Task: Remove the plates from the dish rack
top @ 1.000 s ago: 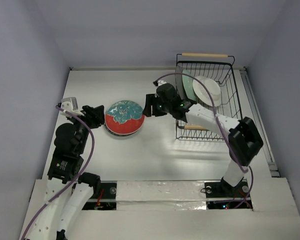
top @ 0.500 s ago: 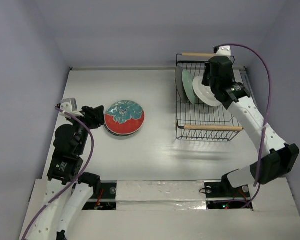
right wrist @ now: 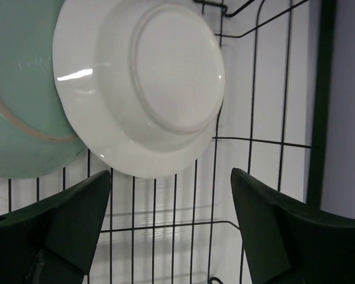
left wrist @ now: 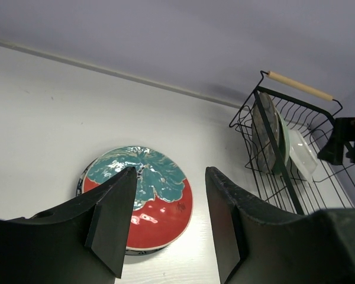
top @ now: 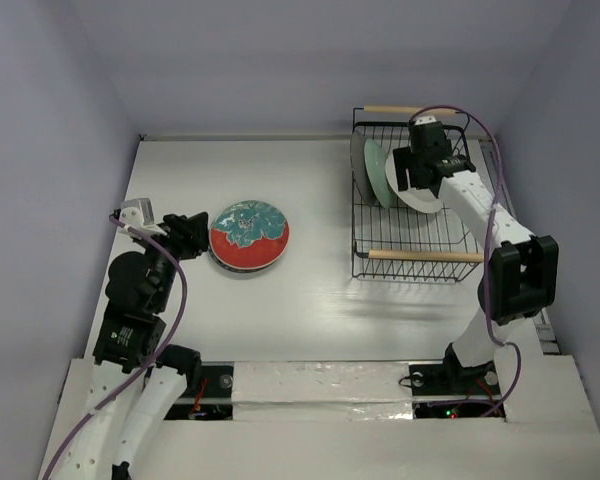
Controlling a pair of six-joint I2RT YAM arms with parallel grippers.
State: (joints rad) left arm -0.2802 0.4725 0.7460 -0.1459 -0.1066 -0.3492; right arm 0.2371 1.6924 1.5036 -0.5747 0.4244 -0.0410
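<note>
Hovering over the far end of the dish rack point(top: 356, 240), the right gripper point(top: 413, 172) has its two fingers spread wide with nothing between them. Its wrist camera looks past the fingertips at the underside of the white plate point(right wrist: 148, 83) and the wire floor of the rack. Three plates stand on edge in the rack, leaning one against the next: the white plate point(top: 427, 193) nearest the right side, a mint green plate point(top: 377, 172) just behind it, and a dark grey plate point(top: 358, 165) against the left wall. None of them is touched by the gripper. Well apart from the rack, on the left half of the table point(top: 310, 290), the teal-and-red plate point(top: 248, 235) lies flat, with the darker rim of another plate showing under it. The left gripper point(top: 185, 232) sits just beside that plate, its fingers partly open and holding nothing.
</note>
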